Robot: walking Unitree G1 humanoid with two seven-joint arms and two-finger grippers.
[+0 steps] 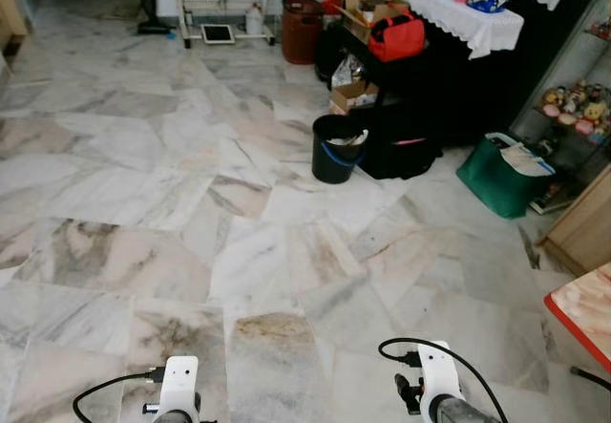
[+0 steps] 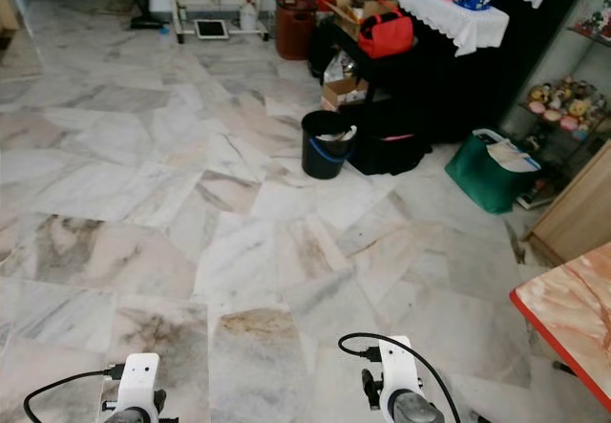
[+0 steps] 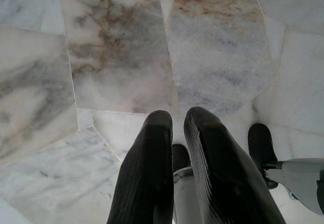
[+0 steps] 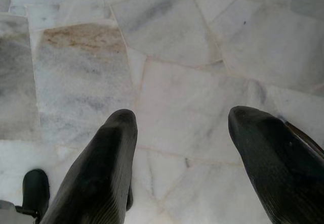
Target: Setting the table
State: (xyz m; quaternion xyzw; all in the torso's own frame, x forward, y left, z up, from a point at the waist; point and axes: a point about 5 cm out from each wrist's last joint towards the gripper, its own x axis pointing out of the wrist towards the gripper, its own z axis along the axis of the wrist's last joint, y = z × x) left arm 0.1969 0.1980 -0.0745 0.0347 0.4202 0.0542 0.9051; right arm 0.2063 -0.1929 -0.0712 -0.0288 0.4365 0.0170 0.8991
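A red-edged table [image 1: 584, 314] with a marbled orange top pokes in at the right edge of the head views; only its corner shows. Both arms hang low over the marble floor, their wrists showing at the bottom of the head views. My left gripper [image 3: 178, 120] points down at the floor tiles with its two black fingers almost touching, nothing between them. My right gripper [image 4: 182, 117] also points at the floor, fingers wide apart and empty.
A black bucket [image 1: 337, 148] stands mid-floor ahead, beside black bags [image 1: 406, 137] and boxes under a long table with a white cloth [image 1: 449, 8]. A green bag [image 1: 504, 175] and a glass shelf of figurines [image 1: 573, 108] sit at the right. A brown bin [image 1: 301, 30] stands farther back.
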